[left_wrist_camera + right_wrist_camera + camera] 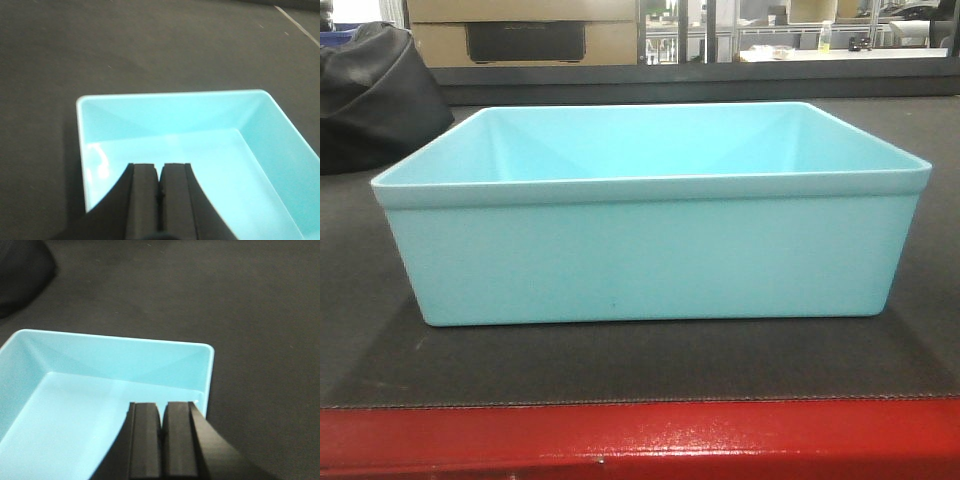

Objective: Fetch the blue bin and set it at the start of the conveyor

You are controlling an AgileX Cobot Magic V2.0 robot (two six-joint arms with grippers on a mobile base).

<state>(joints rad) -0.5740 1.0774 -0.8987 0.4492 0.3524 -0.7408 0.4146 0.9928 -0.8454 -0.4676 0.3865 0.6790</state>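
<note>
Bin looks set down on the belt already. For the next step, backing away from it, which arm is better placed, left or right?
Neither clearly. The left gripper and right gripper both hang over the blue bin, jaws shut on nothing, at opposite ends. The bin rests on the conveyor start, so both could probably lift clear together.

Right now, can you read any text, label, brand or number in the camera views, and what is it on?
No readable text in any view.
The blue bin has plain walls with no label or number.
The conveyor start carries no marking.
The dark panel on the cardboard box behind may hold print, but it is too blurred to read.
</note>
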